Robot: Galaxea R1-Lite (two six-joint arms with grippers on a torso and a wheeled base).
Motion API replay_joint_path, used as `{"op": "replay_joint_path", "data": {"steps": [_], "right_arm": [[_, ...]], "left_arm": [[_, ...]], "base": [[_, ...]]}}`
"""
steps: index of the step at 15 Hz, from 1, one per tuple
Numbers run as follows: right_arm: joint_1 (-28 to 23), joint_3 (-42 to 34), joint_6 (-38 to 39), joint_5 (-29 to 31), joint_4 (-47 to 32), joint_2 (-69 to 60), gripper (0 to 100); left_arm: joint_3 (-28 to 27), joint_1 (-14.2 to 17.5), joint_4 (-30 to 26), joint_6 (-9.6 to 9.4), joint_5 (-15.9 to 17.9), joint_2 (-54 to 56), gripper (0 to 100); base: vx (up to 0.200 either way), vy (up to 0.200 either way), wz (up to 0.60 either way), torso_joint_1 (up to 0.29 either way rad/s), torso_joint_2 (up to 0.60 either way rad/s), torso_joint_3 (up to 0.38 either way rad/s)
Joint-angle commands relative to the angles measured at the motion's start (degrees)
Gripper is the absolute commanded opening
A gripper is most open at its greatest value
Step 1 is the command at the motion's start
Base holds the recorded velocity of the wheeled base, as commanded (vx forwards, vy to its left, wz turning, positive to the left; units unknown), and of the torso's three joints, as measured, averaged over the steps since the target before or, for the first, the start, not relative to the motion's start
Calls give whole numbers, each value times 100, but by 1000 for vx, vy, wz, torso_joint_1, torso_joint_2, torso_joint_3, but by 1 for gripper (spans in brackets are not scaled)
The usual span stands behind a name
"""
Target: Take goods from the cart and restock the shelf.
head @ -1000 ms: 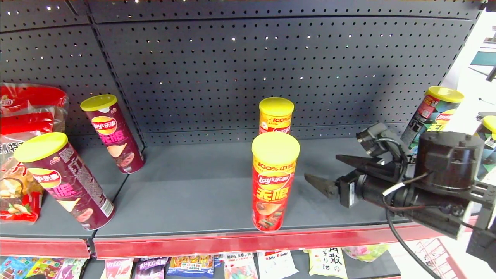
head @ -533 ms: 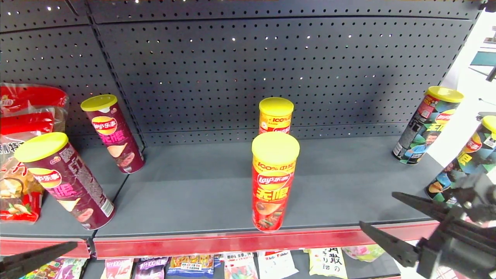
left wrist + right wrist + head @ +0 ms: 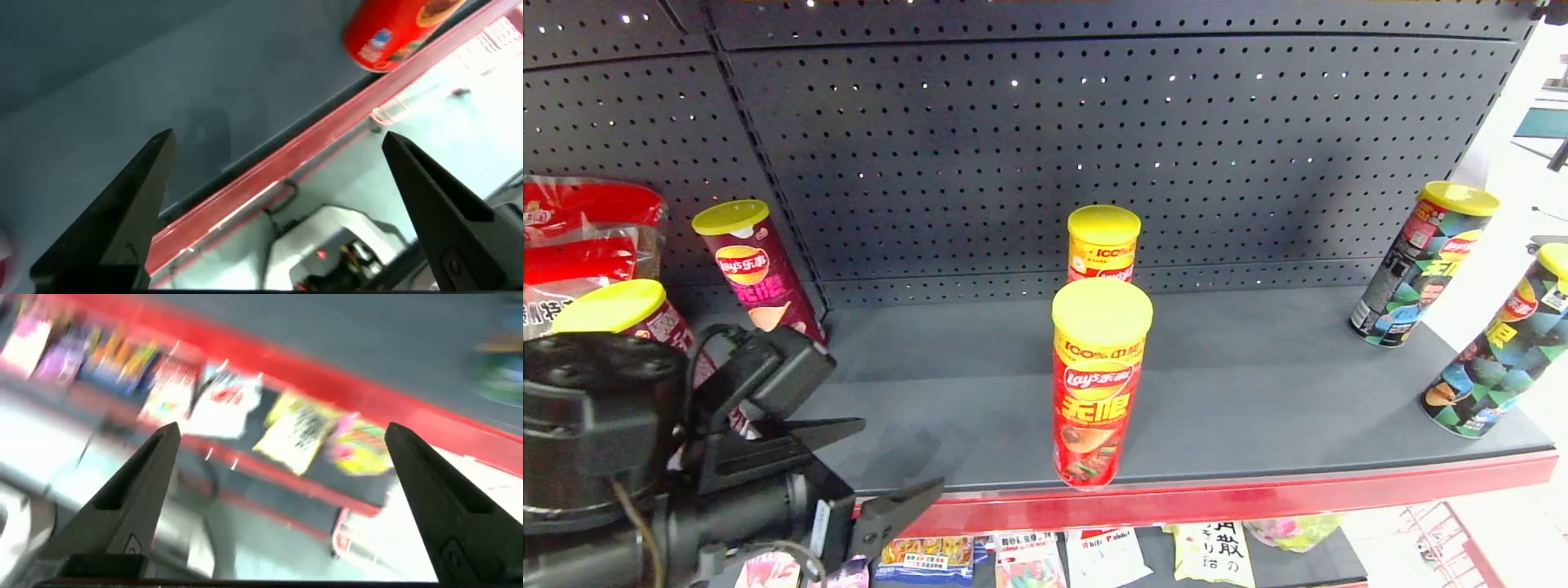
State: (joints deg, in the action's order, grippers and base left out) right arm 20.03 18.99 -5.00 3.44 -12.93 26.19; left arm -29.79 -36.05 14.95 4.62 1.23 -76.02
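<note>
1. Six tall snack cans with yellow lids stand upright on the grey shelf: a red can at the front edge in the middle, a second red-and-yellow can straight behind it by the pegboard, two maroon cans at the left, and two dark patterned cans at the right
2. The left gripper sits low at the shelf's front left, just before the red lip; its claw is spread wide and carries nothing
3. The right gripper is also spread wide and empty, and faces the lower tier of snack packets
4. As a judgement, restocking looks partly done: cans are placed, but wide bare stretches lie between the groups, so more goods would fit; with both claws empty, the next step is likely for the left one to reach in over the shelf towards the front red can
5. Each can label carries a round logo and large bold characters, in yellow on the red cans; the wording is left unread here, and the print on the lower packets is too small to make out
</note>
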Motion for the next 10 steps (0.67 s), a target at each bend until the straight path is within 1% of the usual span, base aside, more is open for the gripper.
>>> {"op": "replay_joint_path", "data": {"steps": [1,2,4,7,9,10], "right_arm": [[-720,-18,78,34,-148,-931,100],[-816,-115,78,34,-139,-1010,100],[-825,-256,78,52,-157,-1230,100],[-834,-405,78,78,-192,-1476,100],[-834,-432,78,78,-201,-1520,100],[-834,-440,78,78,-201,-1520,100]], "left_arm": [[-396,-245,26,74,-141,-923,100],[-554,-280,26,74,-193,-1108,100],[-791,-280,35,74,-229,-1424,100],[-967,-298,35,57,-246,-1714,100],[-1020,-298,44,39,-369,-1837,100],[-1108,-385,44,39,-483,-1960,100]], "base": [[0,0,0,0,0,0],[0,0,0,0,0,0],[0,0,0,0,0,0],[0,0,0,0,0,0],[0,0,0,0,0,0],[0,0,0,0,0,0]]}}
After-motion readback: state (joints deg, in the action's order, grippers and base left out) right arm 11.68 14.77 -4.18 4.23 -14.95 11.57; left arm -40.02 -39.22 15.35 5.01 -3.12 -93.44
